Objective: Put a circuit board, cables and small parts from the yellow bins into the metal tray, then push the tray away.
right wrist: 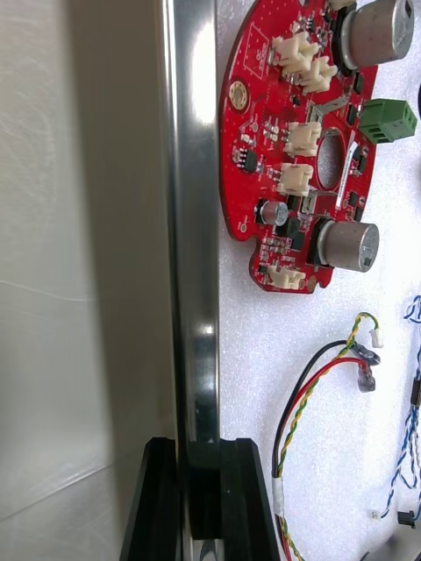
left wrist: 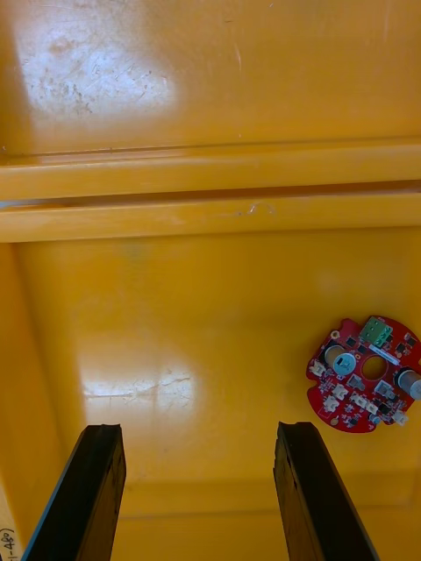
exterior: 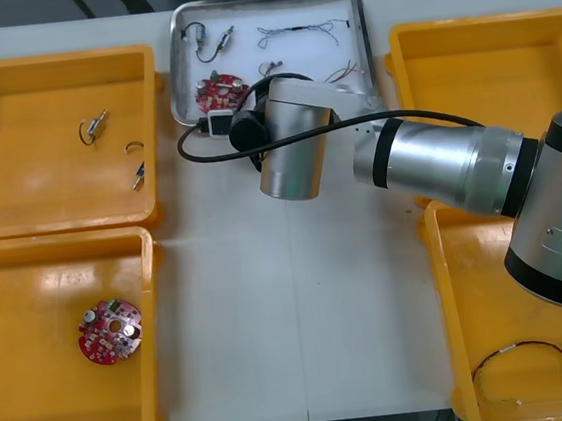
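My right gripper (right wrist: 200, 443) is opening on the near rim of the metal tray (right wrist: 193, 219), one black finger on each side of the rim. In the front view the right gripper (exterior: 214, 125) sits at the near-left edge of the tray (exterior: 364, 41), under its wrist. The tray holds a red circuit board (right wrist: 298, 149) (exterior: 218, 91), a red and yellow cable (right wrist: 307, 394), a blue and white cable (exterior: 298, 33) and small metal parts (exterior: 215, 44). My left gripper (left wrist: 197, 429) hangs open over the near left yellow bin (exterior: 28, 287), short of a second circuit board (left wrist: 364, 386) (exterior: 111, 332).
The far left bin (exterior: 45, 69) holds small metal parts (exterior: 96, 126). A red cable (exterior: 522, 354) lies in the near right bin (exterior: 451, 293). The right arm's silver body crosses the far right bin (exterior: 484, 38). Bare table lies between the bins, in front of the tray.
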